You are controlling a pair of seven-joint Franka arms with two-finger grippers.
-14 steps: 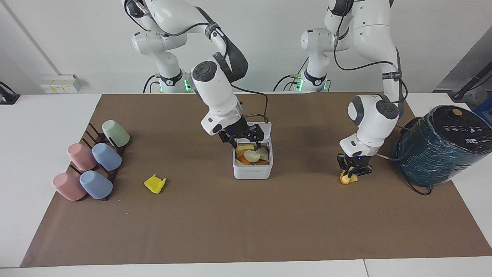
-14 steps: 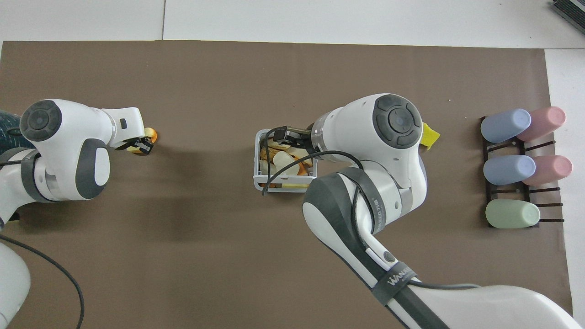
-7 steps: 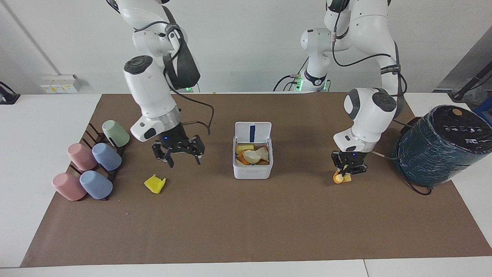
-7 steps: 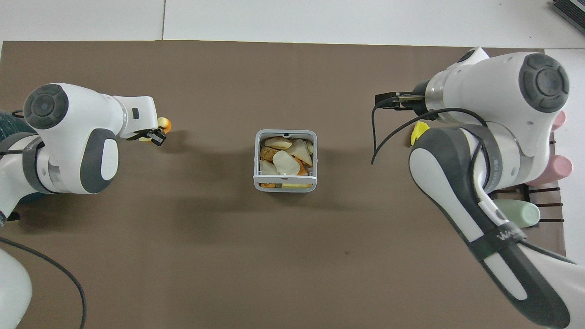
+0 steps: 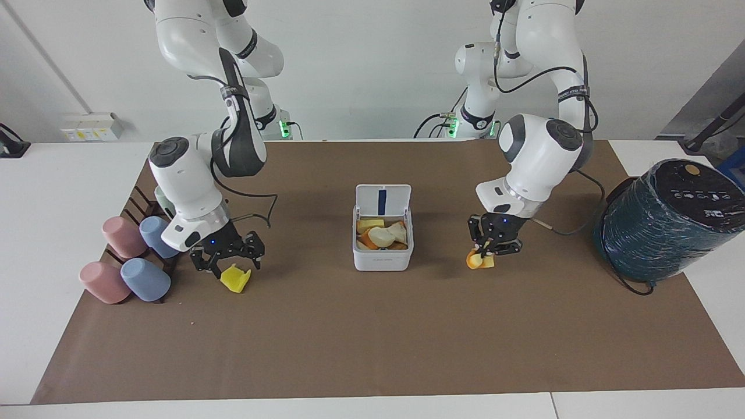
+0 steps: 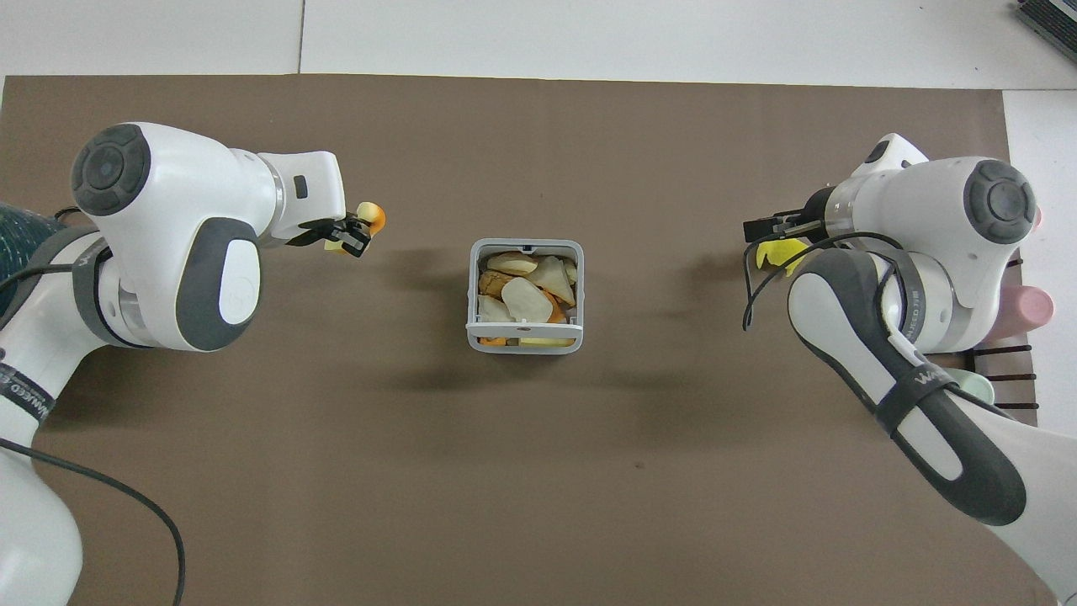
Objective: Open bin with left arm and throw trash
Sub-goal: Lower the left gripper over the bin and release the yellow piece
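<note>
Gripping the yellow wedge with orange edge (image 5: pixel 481 261), the left gripper (image 5: pixel 493 247) is pinching it just above the brown mat (image 5: pixel 372 349), at about 3 o'clock from the bin (image 5: pixel 382 256) in the facing view. The bin is sitting mid-mat with its lid (image 5: pixel 383 201) standing open, blue strip showing, and it is looking nearly full of scraps. The right gripper (image 5: pixel 228 262) is hanging with fingers spread at the bright yellow jagged scrap (image 5: pixel 235 278), at the bin's 9 o'clock, beside the rack of pastel cups (image 5: pixel 137 253); whether a fingertip is already touching the scrap, I cannot tell. Risks as I judge them: the wedge is being held by a small bite near its edge, so it could be slipping out during the carry. The heaped bin may be letting new pieces roll off the pile onto the mat. Both arms heading for the bin together could be clashing over it. The dark teal appliance (image 5: pixel 669 224) and its cable are sitting close to the left arm's elbow side.
</note>
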